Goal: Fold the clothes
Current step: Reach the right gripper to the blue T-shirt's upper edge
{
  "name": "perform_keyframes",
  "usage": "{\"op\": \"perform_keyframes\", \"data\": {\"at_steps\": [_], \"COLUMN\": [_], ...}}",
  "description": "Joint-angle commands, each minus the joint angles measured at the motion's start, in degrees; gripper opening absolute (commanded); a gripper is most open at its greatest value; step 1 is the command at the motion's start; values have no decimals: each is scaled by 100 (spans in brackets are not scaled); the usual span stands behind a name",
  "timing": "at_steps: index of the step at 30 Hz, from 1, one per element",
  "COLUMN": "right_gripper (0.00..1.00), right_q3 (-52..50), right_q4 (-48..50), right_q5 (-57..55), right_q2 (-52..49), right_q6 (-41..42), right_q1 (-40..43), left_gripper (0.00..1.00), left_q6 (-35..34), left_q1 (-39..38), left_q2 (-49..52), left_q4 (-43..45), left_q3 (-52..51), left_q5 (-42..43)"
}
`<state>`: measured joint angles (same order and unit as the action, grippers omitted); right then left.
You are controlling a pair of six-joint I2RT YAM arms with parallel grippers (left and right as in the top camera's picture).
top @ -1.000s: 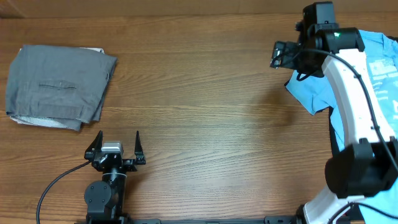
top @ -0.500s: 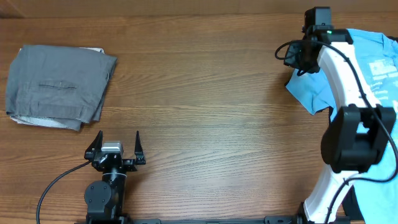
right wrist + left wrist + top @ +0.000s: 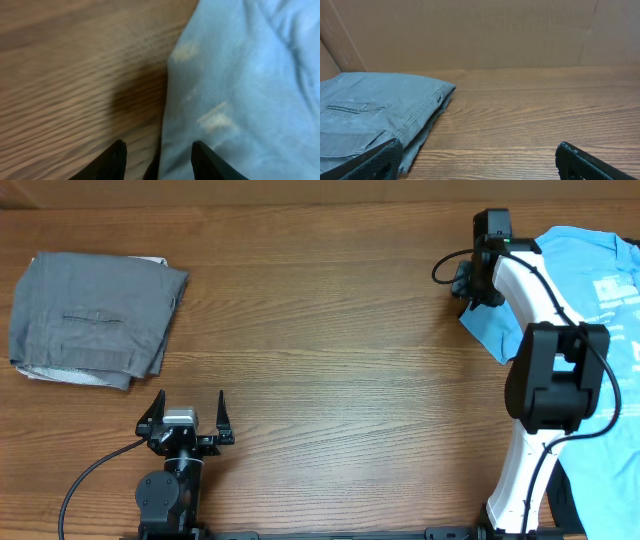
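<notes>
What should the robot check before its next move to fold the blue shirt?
1. Edge of the T-shirt lies between the fingers of the right gripper: ok.
2. Right gripper really holds the T-shirt: cannot tell.
3. Left gripper open and out of the way: ok.
4. Folded grey garment far from the T-shirt: ok.
5. T-shirt flat and fully in sight: not ok, it is rumpled and runs past the overhead view's edge.

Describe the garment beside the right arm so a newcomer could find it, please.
Look at the wooden table's far right edge. A light blue cotton T-shirt lies there, rumpled, with white lettering. The other garment, folded grey trousers, lies far left.
</notes>
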<state>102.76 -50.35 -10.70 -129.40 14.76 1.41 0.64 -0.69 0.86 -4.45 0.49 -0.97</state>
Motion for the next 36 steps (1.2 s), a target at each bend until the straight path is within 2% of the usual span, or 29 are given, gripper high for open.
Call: {"op": "perform_keyframes", "data": {"at_steps": [1,10,12,15,16,23,27,29,33,36], "right_gripper": [46,45,36,14,12,11,4,4,4,4], "right_q3": [20,4,4,13,28,590,1325,1547,1635,1635], "right_q4": [33,101,96,81,70,-452,-1117,-1392,-1742,-1950], "right_q5": [-225,-238,-236,-234,-234,-234,-212,-212,-214,-214], "right_q2": [-223,-284,-284,-282,-282,-271,-271,-271,-271,-271], "right_q6": [35,37,37,35,35,33,55,55,68,374], "right_q1": [-4,-4,-4,-4,-4,2,61,85,203,387], "left_gripper": [100,100,100,100,100,100,100,100,100,100], "left_q6": [109,109,109,109,109,107,109,109,109,109], "left_q1": [-20,-20,-20,-20,-20,-20,-20,-20,-20,-20], "left_q2": [-55,-55,-55,-55,-55,-55,-55,-55,-55,-55], "left_q4": [17,17,17,17,17,17,17,17,17,17], "left_q3": [-22,-22,-22,-22,-22,-22,-22,-22,-22,-22], "left_q5": [-50,-50,-50,-50,-50,-50,-50,-50,-50,-50]}}
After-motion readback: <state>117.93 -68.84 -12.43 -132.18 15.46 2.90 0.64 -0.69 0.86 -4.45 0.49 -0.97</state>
